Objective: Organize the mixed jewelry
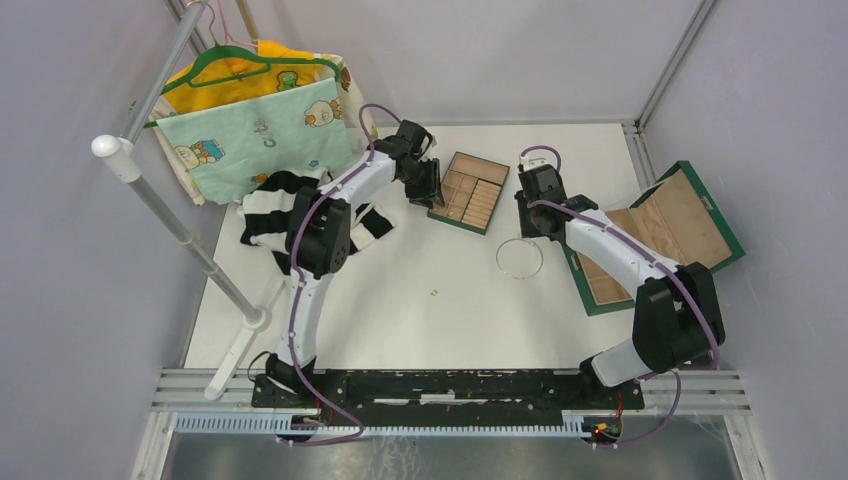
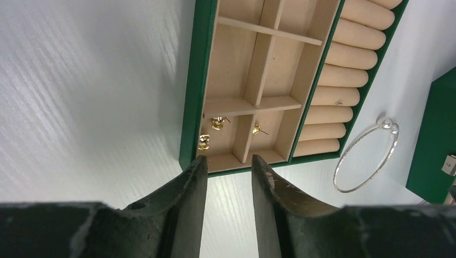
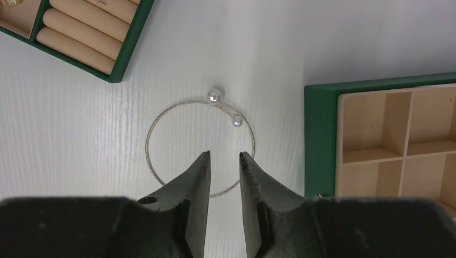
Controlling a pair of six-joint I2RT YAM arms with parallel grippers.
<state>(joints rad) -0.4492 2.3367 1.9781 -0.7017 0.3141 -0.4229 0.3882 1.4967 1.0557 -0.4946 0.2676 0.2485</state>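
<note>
- The white table (image 1: 420, 320) carried the whole job, and I judged it roughly half done: some pieces were stowed and two lay outside any box.
- The large open green case with tan lining (image 1: 690, 215) sat at the right edge. The compartments I could see from the right wrist held nothing.
- The smaller green-rimmed tan compartment tray (image 2: 191, 80) lay near the middle, with a bank of padded rolls along one side.
- My left gripper (image 2: 229, 159) hung over the tray's near edge with its jaws apart and nothing between them.
- My right gripper (image 3: 225, 154) was likewise parted and empty, poised over the table between tray and case.
- The thin silvery wire hoop with two pearl ends (image 3: 214, 97) lay flat on the table directly beneath the right gripper. The fingertips sat over the inside of the ring, its near arc ran under them and the pearls pointed away. I could not tell whether the fingers touched the wire.
- Three tiny gold stud pieces (image 2: 218, 123) rested in the tray just ahead of the left fingertips, two in the corner cell and one in the next.
- One tiny gold speck (image 1: 435, 292) lay alone on the table, well apart from both grippers; I judged that it and the hoop remained to be sorted.
</note>
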